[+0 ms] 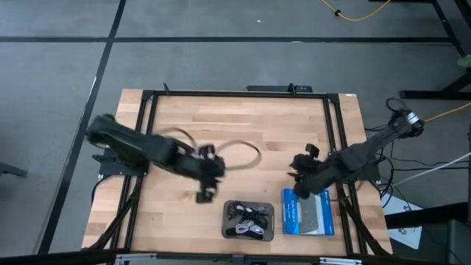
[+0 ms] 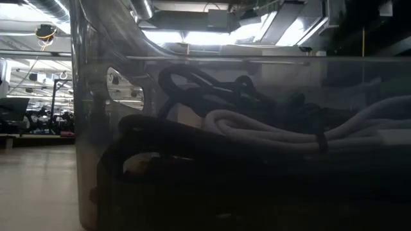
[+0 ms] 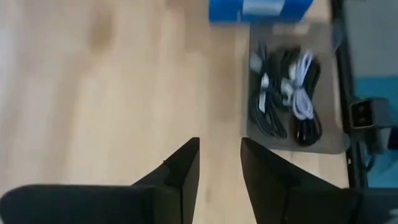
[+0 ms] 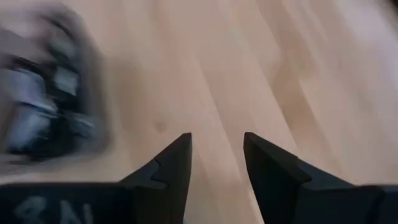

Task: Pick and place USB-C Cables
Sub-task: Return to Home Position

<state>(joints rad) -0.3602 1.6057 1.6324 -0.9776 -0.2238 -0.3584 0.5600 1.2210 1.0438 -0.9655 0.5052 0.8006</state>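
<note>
The USB-C cables (image 1: pixel 249 220) lie as small black and white coiled bundles inside a grey tray (image 1: pixel 227 207) near the table's near edge. The left wrist view shows them too, cables (image 3: pixel 285 92) in the tray (image 3: pixel 256 130). The low view looks through the tray's wall at a white bundle (image 2: pixel 270 125) and black ones (image 2: pixel 192 83). My left gripper (image 1: pixel 205 190) hovers over bare wood left of the tray, open and empty (image 3: pixel 219 158). My right gripper (image 1: pixel 298 179) hangs to the right of the tray, by the blue box, open and empty (image 4: pixel 217 152).
A blue-and-grey flat box (image 1: pixel 307 212) lies right of the tray, below my right gripper. A black frame (image 1: pixel 235 94) runs around the wooden table top. Bare wood (image 1: pixel 243 121) spreads across the table's far half. Arm wires loop over the table's middle (image 1: pixel 246 147).
</note>
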